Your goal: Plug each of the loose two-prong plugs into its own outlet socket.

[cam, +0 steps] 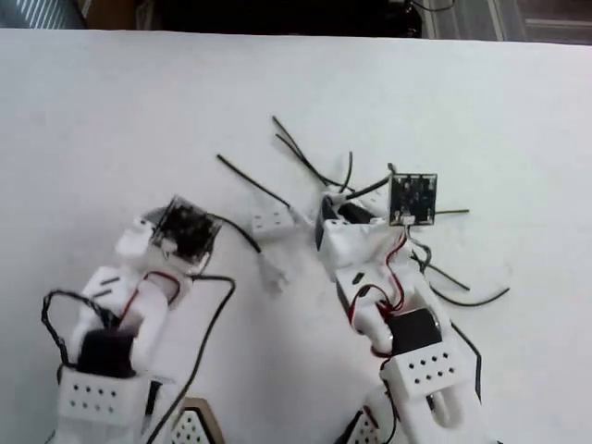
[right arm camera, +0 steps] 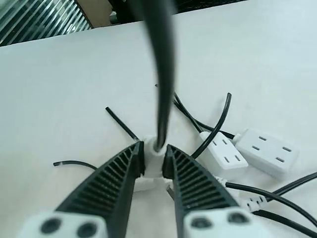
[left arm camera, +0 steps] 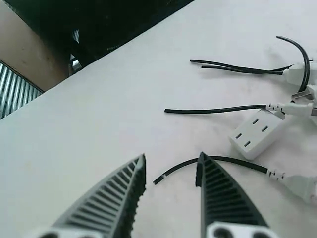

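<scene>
My right claw (right arm camera: 153, 148) pinches a white two-prong plug (right arm camera: 152, 171) on a black cord (right arm camera: 163, 74); my left claw (left arm camera: 171, 168) gapes above the white table (left arm camera: 99, 114).

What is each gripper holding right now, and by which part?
Right gripper is shut on a white plug, pinched by its body near where the black cord exits. Left gripper is open, holding nothing.
</scene>
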